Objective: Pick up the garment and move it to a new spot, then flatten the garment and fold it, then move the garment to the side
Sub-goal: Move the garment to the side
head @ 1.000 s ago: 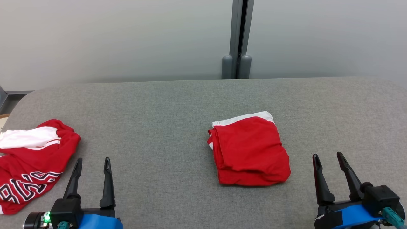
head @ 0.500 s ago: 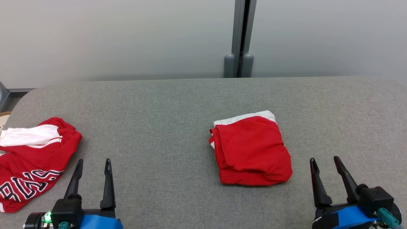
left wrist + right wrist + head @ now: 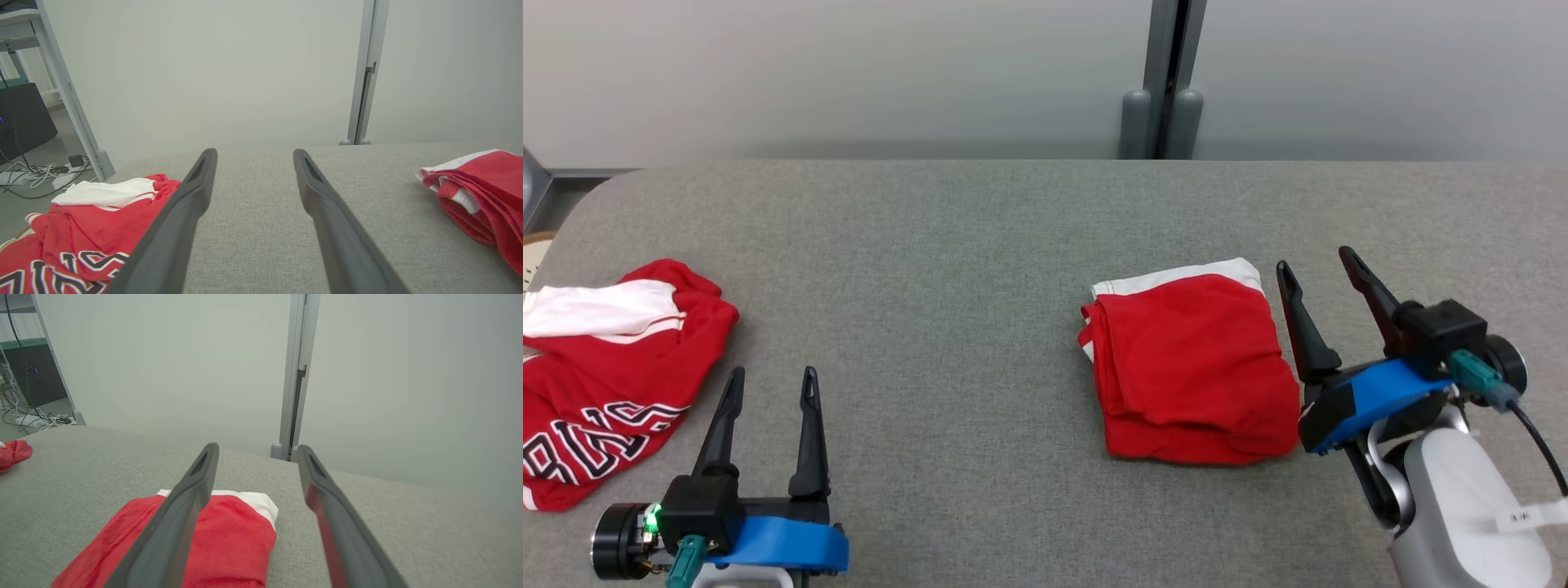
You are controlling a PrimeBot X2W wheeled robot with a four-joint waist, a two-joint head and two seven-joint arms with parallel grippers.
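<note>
Right gripper [image 3: 1313, 260]: fingers [image 3: 1303, 327] spread wide, nothing between them. It sits just beside the right edge of the garment [image 3: 1192, 367]. In the right wrist view one finger lies over the white-trimmed corner and the other over bare table [image 3: 947, 245]. The gripper is above the height of the cloth, can't tell by how much, and doesn't touch it.

Left gripper [image 3: 773, 372]: also wide open and empty, low at the near left, well apart from the garment. It's nearer the crumpled lettered jersey [image 3: 613, 367] at the table's left end.

The garment is a red, folded, roughly square stack, right of centre on the table and flat. The layer edges show on its left side and the near edge bulges a bit. My read is that folding is done and only the move to the side is left.

Risks from here:
- A pinch from the right edge may catch only the top layers, so the lower ones stay put and the fold peels open.
- A one-handed lift or drag leaves the far side trailing on the fuzzy grey cover, and friction could skew or unroll the stack.
- If the fingers go too low they could dig into the cover and grab that too.
- Pushing instead of gripping would bunch the loose near edge.
- Moving it left risks landing on the jersey and mixing the two red items. The right side is the safer drop.
</note>
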